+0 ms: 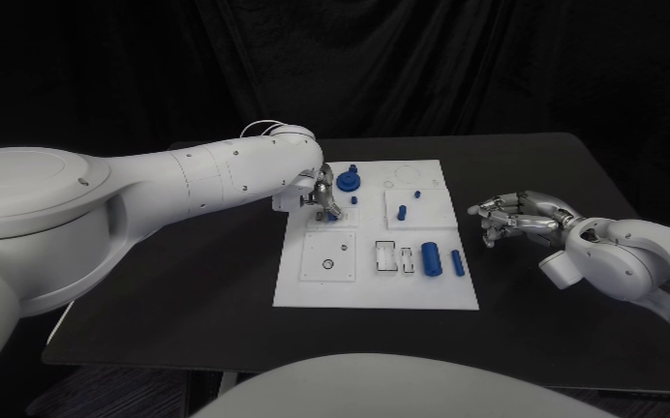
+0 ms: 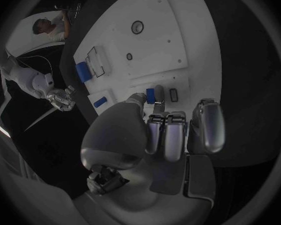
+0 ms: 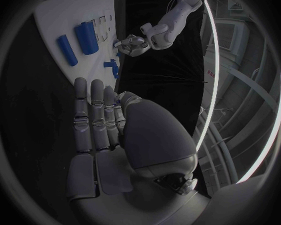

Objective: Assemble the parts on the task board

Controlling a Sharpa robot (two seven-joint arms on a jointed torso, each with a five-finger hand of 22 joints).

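Over the board's [image 1: 315, 287] far left corner, the left hand [image 1: 319, 192] hangs with its fingers curled down; the left wrist view shows a small blue part [image 2: 158, 94] pinched at its fingertips [image 2: 154, 128]. That part seems bound for a seat on the board, so the step in hand is likely placing or inserting it. To do it well, I would keep the pinch firm, bring the part square over its seat, lower it straight, and let go only once it sits without tilt. A skewed entry could jam it or nudge the board.

Off the board's right edge, the right hand [image 1: 517, 216] is held well above the bench [image 1: 209, 273], fingers close together and lightly bent, holding nothing.

Counted on the board in the head view: one round blue piece [image 1: 348, 181] near the far left corner; one tiny peg [image 1: 354, 200] beside it; two short pegs [image 1: 402, 212] in the far right panel; one thick cylinder [image 1: 432, 258] and one thin rod [image 1: 457, 263] at the near right; two black rings [image 1: 327, 264] in the near left panel. Two hands, one board.
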